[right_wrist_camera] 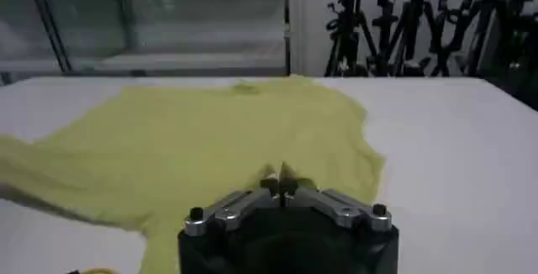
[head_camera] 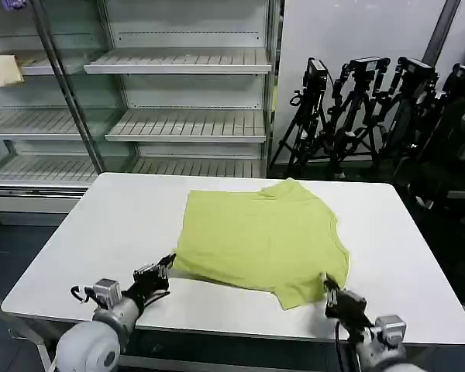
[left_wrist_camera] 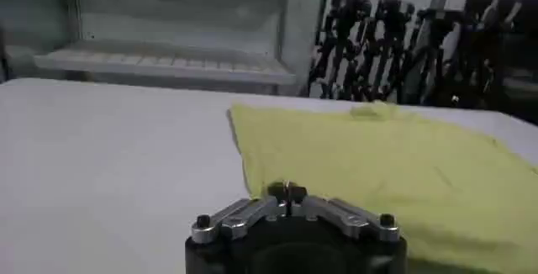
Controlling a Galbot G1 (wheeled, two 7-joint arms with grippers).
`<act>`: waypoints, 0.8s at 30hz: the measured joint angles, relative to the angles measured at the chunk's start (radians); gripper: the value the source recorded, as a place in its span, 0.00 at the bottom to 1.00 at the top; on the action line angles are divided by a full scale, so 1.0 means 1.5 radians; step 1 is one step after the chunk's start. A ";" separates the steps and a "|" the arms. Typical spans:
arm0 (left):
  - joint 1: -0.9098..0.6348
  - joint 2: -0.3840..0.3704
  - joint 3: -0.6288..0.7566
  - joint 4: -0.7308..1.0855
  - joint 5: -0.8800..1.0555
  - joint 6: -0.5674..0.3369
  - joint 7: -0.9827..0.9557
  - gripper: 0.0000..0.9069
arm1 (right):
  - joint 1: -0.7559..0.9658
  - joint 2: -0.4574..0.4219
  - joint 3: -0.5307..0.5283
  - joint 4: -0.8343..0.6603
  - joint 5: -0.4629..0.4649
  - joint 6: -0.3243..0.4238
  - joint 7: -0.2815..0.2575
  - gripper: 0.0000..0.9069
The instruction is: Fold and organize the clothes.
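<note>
T-shirt (head_camera: 263,240) lies spread out on the table (head_camera: 124,225); both wrist views show the left hand (left_wrist_camera: 288,190) and right hand (right_wrist_camera: 278,185) closed, holding its near edge.

Even, soft light; blurred wrist views

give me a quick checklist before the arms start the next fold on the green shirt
1. T-shirt lies on the table, none hanging off: ok.
2. Shirt smooth: not ok, near hem uneven.
3. Left gripper at the shirt's near left corner: ok.
4. Right gripper at the near right corner: ok.
5. Both grippers shut, fingertips meeting, shirt cloth pinched between them: ok.
6. Both grippers touch the fabric: ok.
</note>
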 measured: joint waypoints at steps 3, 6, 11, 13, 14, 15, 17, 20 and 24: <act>-0.029 -0.003 0.009 0.021 -0.009 0.002 -0.003 0.01 | 0.055 -0.002 -0.015 -0.040 0.001 0.000 -0.002 0.00; -0.055 -0.006 0.020 0.042 -0.017 0.004 -0.003 0.01 | 0.102 -0.003 -0.028 -0.077 0.003 0.001 -0.003 0.00; -0.097 -0.006 0.036 0.081 -0.026 0.005 -0.004 0.28 | 0.160 -0.006 -0.047 -0.130 0.003 0.004 -0.009 0.00; -0.112 -0.006 0.041 0.097 -0.029 0.005 -0.005 1.00 | 0.178 -0.007 -0.053 -0.148 0.002 0.004 -0.012 1.00; -0.119 -0.007 0.044 0.104 -0.030 0.005 -0.007 1.00 | 0.187 -0.007 -0.058 -0.158 0.000 0.003 -0.014 1.00; -0.126 -0.009 0.046 0.112 -0.031 0.004 -0.009 1.00 | 0.195 -0.007 -0.061 -0.166 -0.002 0.002 -0.015 1.00; -0.137 -0.011 0.051 0.126 -0.032 0.004 -0.011 1.00 | 0.206 -0.005 -0.067 -0.180 -0.006 -0.001 -0.017 1.00; -0.155 -0.013 0.060 0.147 -0.028 0.003 -0.013 1.00 | 0.218 -0.001 -0.071 -0.200 -0.009 -0.001 -0.019 1.00; -0.167 -0.013 0.062 0.165 -0.021 -0.006 -0.011 1.00 | 0.224 -0.002 -0.070 -0.210 -0.010 -0.002 -0.016 1.00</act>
